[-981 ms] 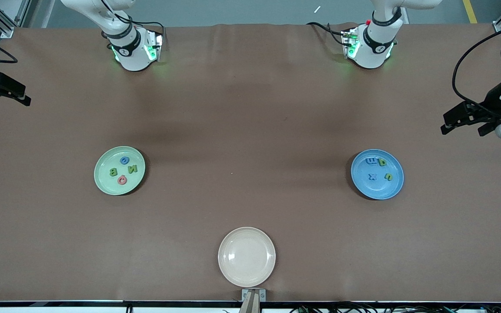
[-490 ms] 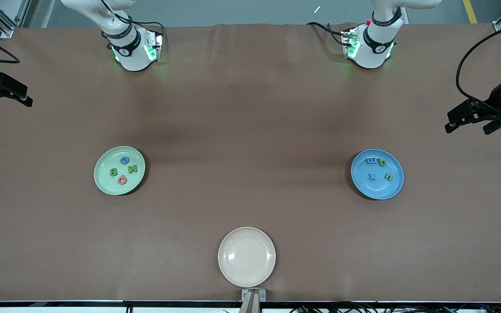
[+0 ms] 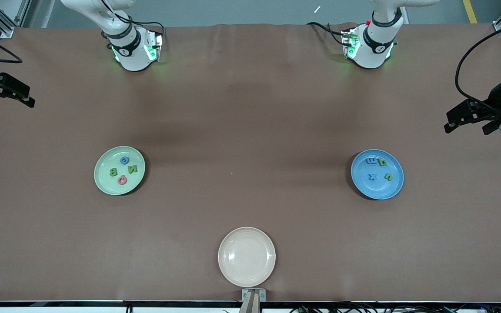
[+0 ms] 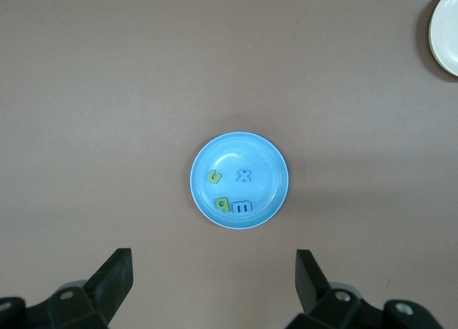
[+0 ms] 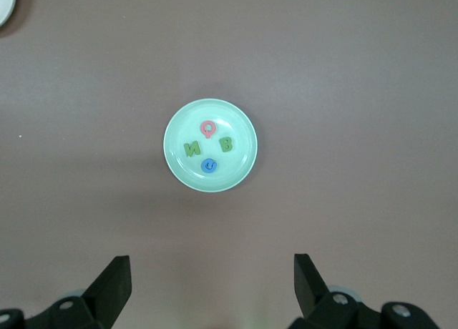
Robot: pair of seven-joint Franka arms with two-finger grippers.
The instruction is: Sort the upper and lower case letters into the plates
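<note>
You have a cream plate sitting bare at the bench edge nearest the front camera, midway between the arms, with nothing blocking either claw. The pale green plate holds four letters toward the right arm's end; the blue plate holds four more toward the left arm's end. Your left claw and right claw hang over the bench ends, fingers spread apart, gripping nothing. The brown cover shows a slight ripple near the bases.
</note>
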